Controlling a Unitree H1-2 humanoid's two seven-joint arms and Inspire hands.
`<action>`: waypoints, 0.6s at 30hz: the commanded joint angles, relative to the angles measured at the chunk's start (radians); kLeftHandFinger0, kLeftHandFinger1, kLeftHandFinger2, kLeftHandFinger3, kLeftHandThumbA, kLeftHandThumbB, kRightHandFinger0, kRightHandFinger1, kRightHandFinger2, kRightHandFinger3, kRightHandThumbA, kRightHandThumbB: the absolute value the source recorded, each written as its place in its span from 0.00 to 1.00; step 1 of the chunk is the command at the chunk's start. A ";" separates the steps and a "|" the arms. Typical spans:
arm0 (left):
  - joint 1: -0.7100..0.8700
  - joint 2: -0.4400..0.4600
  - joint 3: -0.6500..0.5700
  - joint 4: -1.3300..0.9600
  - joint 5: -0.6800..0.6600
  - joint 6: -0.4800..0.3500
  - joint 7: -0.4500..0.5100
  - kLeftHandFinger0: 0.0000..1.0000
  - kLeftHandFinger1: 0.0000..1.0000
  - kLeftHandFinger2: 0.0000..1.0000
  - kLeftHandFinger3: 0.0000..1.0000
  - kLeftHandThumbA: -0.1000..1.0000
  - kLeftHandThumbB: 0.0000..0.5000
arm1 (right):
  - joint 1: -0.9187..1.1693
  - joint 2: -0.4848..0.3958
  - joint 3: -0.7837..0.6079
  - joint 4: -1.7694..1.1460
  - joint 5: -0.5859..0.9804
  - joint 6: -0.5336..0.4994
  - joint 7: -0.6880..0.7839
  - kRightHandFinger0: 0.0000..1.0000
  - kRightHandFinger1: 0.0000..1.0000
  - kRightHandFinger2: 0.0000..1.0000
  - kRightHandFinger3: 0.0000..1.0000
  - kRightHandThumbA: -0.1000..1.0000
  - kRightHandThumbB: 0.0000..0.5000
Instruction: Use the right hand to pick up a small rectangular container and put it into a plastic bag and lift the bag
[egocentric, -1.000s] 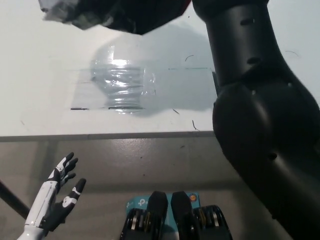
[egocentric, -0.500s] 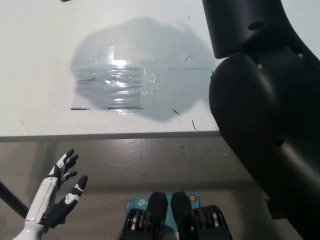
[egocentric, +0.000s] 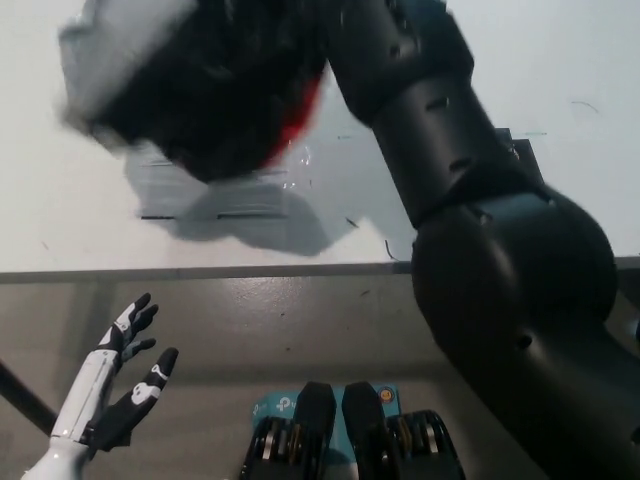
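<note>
Back in view since half a second ago, when only its shadow lay on the table, the blurred bundle at the end of the black right arm now hangs over the taped patch.

Nearest, the white left hand (egocentric: 110, 400) rests low beside the table's front edge, fingers spread, holding nothing.

Past it lies the pale white table (egocentric: 80, 230), with a patch of clear crinkled tape (egocentric: 215, 195) on it, part shadowed.

Above that, the black right hand (egocentric: 215, 90) is motion-blurred; whether it is closed I cannot tell. Around it shows the thin, opaque plastic bag (egocentric: 105, 45), apparently held clear of the table. A red glimpse at the bundle's right may be the container; I cannot confirm it.

Such film is light, limp and slippery, so gathered material near the mouth likely gives the surest hold.
</note>
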 joint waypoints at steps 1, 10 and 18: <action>-0.015 0.024 -0.005 -0.032 0.015 0.011 -0.019 0.90 0.98 1.00 1.00 0.72 0.08 | -0.034 -0.004 0.028 0.039 -0.017 -0.128 0.039 0.00 0.27 0.85 1.00 0.00 0.24; -0.026 0.028 -0.011 -0.036 0.028 0.018 -0.031 0.87 0.96 1.00 1.00 0.67 0.08 | 0.076 -0.002 0.087 0.129 -0.064 -0.202 0.025 0.00 0.31 0.90 1.00 0.00 0.26; -0.035 0.038 -0.017 -0.049 0.038 0.033 -0.042 0.87 0.94 1.00 1.00 0.66 0.04 | 0.122 -0.048 0.217 0.163 -0.168 -0.235 0.017 0.01 0.40 0.88 1.00 0.00 0.30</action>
